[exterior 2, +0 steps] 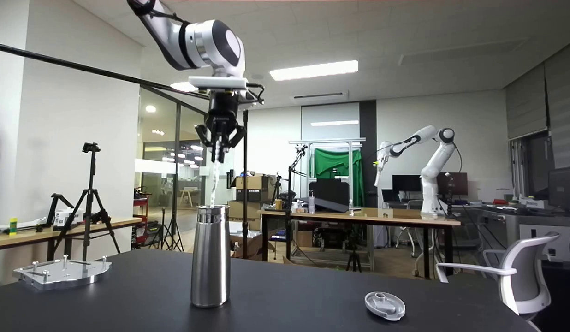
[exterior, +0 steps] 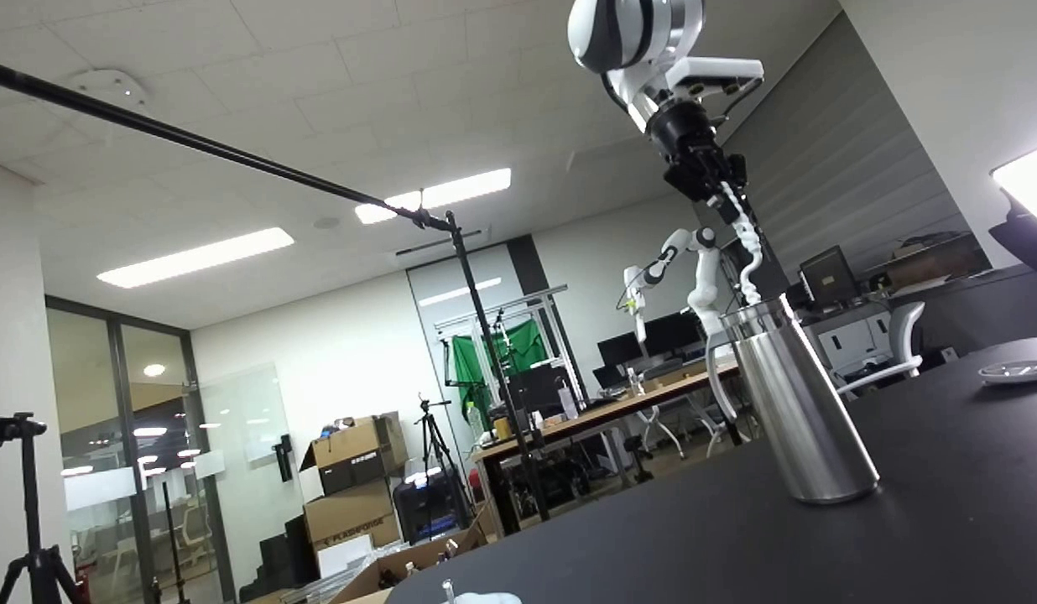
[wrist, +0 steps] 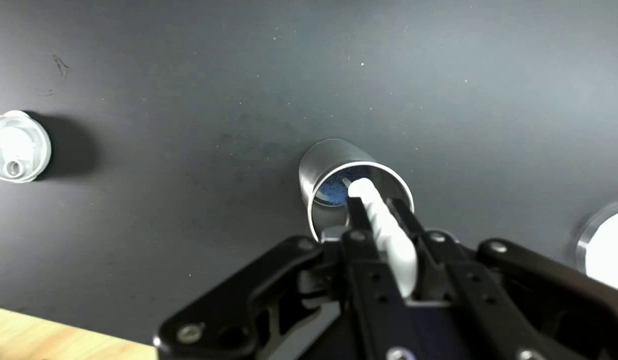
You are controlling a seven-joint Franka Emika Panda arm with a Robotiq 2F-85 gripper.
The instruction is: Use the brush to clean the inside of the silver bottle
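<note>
"Wrist view, look: what's the gripper (wrist: 378, 206) got?"

"The brush (wrist: 387, 235), clamped by its white upper end."

"And the bottle (exterior 2: 211, 263)?"

"In an exterior view it's upright on the counter (exterior 2: 303, 299), in from the far edge, the brush's lower end inside its mouth. The lid (exterior 2: 385, 306) lies nearer the right-hand corner, a metal plate (exterior 2: 66, 273) near the left edge."

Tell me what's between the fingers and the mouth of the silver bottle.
The white handle of the brush, held in the fingers, spans that stretch and runs down into the silver bottle. Both exterior views show it.
</note>
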